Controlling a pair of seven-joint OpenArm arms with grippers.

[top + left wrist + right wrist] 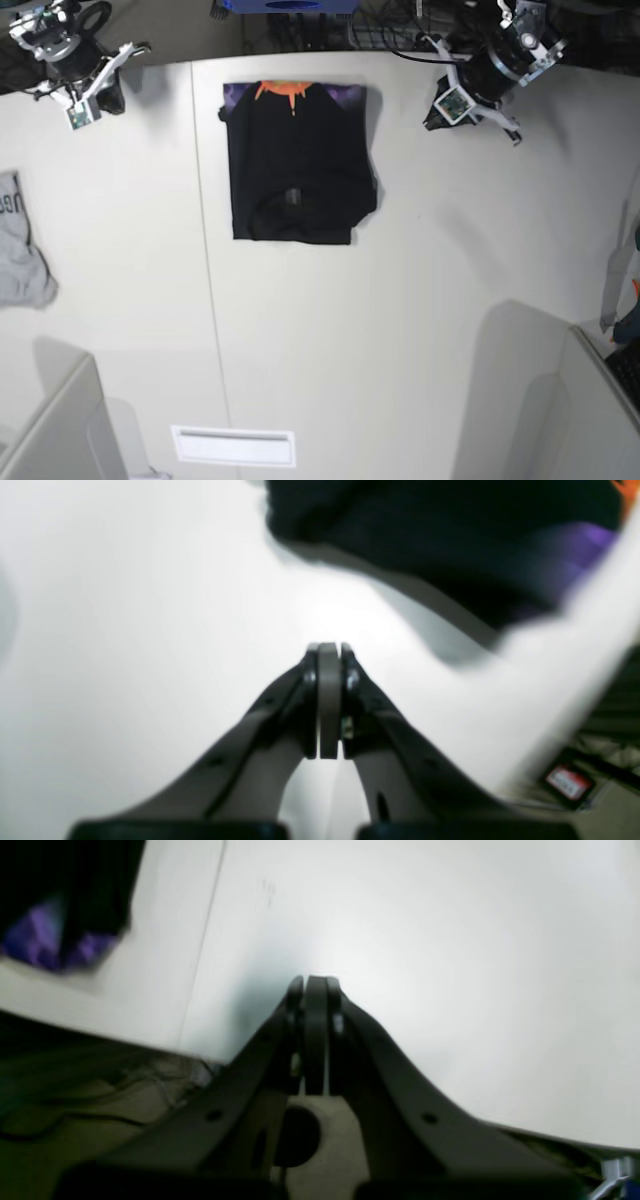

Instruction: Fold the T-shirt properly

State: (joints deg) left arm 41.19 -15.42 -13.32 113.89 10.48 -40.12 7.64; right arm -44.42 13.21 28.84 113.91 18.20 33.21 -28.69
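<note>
**Desk:** While both arms sit back at the far corners, where does the T-shirt [298, 165] lie?

**Photographer:** It lies flat on the white table [400, 330], toward the far edge and a little to the base view's left of centre. It is a compact black rectangle, with the orange-and-purple print at its far end and a doubled-over hem at the near end. Neither arm touches it.

**Desk:** And the grippers?

**Photographer:** The left gripper [328, 652] is clenched on nothing, pads pressed flat together over bare tabletop, with the shirt's dark edge well beyond its tips. The right gripper [314, 985] is likewise clamped empty, over the table near its edge, the shirt only a blurred dark corner at the side of its view.

**Desk:** So where does the job stand?

**Photographer:** By my reading, the folding looks complete or nearly so; the step in hand seems to be pulling clear. Doing that well means keeping both arms high and away from the cloth, so no finger catches an edge and drags a layer open. The right-hand side bulges slightly at its near corner; if tidied, a light press would suit better than a pinch.

**Desk:** Anything else in shot?

**Photographer:** A grey garment [20, 250] at the table's left edge, well apart from the shirt.
</note>
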